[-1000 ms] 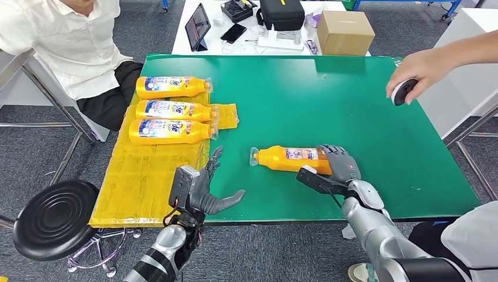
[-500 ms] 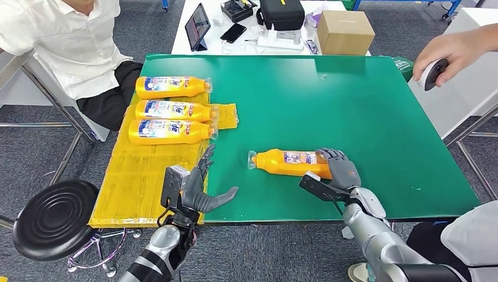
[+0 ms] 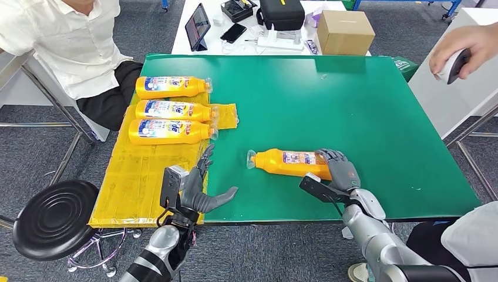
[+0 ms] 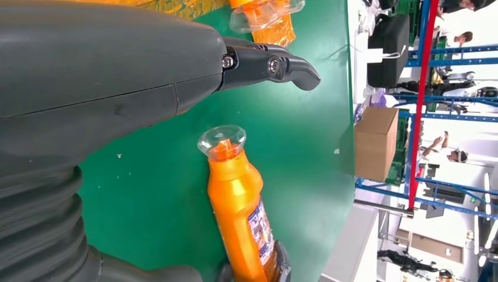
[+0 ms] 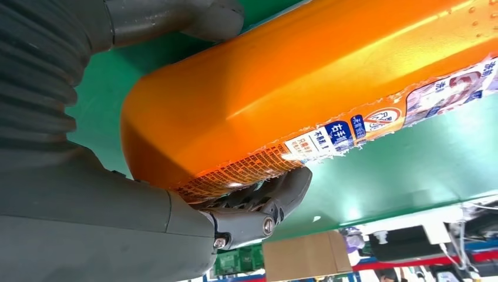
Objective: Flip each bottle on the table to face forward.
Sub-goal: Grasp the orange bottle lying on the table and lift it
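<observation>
Head view shows us a green table [image 3: 364, 111] with one orange bottle [image 3: 288, 162] lying on its side toward the near edge, right of the middle, its clear cap pointing to the left edge. We see the right hand [image 3: 336, 171] gripping the bottle at its base end, fingers [image 3: 332, 155] curled over the top of the body. Right wrist view confirms the hold: the thumb lies on one side of the orange body and the darker fingers [image 5: 270, 200] wrap under the printed label on the other.

We find the left hand [image 3: 199, 185] at the near edge by the table's left side, holding nothing, with fingers spread and the thumb stretched toward the bottle. It is apart from the bottle. Left wrist view shows a dark fingertip [image 4: 296, 67] above the green surface and the bottle's clear cap [image 4: 222, 141] beyond it.

We note three more orange bottles on a yellow sheet [image 3: 141, 176] along the left edge, lying in a row with caps pointing right: the far one [image 3: 171, 86], the middle one [image 3: 173, 109] and the near one [image 3: 169, 131]. Their blue-and-white labels face up.

We also record a seated person in a white shirt [image 3: 64, 41] beyond the far left corner, and a person's hand [image 3: 464, 50] holding a small device off the far right corner.
</observation>
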Robot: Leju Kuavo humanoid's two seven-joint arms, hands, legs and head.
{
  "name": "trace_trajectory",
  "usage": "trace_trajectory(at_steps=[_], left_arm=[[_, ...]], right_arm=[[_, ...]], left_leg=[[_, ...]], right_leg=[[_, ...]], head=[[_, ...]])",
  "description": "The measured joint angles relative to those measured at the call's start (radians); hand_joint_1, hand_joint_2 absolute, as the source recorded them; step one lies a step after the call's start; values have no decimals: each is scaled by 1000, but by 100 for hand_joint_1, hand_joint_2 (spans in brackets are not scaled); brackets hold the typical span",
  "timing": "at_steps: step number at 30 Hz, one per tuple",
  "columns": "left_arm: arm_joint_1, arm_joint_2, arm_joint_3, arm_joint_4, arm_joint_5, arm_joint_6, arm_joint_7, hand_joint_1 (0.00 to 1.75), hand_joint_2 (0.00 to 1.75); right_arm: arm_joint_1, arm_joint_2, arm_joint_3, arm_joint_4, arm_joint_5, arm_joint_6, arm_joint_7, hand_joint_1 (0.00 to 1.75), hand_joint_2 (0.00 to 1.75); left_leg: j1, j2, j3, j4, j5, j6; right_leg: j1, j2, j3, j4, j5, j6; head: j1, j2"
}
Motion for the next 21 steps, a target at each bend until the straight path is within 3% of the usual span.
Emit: trace_trajectory(at_steps=[8,16,18,20,21], left_arm=[[14,3,13,-14,64,-14,3,0,175],[33,9,22,-23,80,-16,4,0,175],[39,12,24,-31,80,-16,4,0,175],[47,17,25,-41,79,-15,4,0,175],[50,19,26,-46,78,-14,4,0,175]], right_arm=[[26,18,-14,-23,-98,-31,-102,175,175],[76,33,8,-96,-236,-32,-122,171,175],[88,33,27,-113,-250,-23,-122,154,175],[100,33,50,-131,-261,-17,-123,97,175],[105,33,63,-139,-263,-20,-123,100,175]], left_leg=[[0,0,-2,0,0,0],[0,-1,-5,0,0,0],[0,-1,-5,0,0,0],[0,-1,-5,0,0,0],[0,-1,-6,0,0,0]], right_leg=[[0,0,-2,0,0,0],[0,-1,-4,0,0,0],[0,-1,-4,0,0,0],[0,-1,-5,0,0,0],[0,-1,-5,0,0,0]], head=[[0,0],[0,0],[0,0],[0,0],[0,0]])
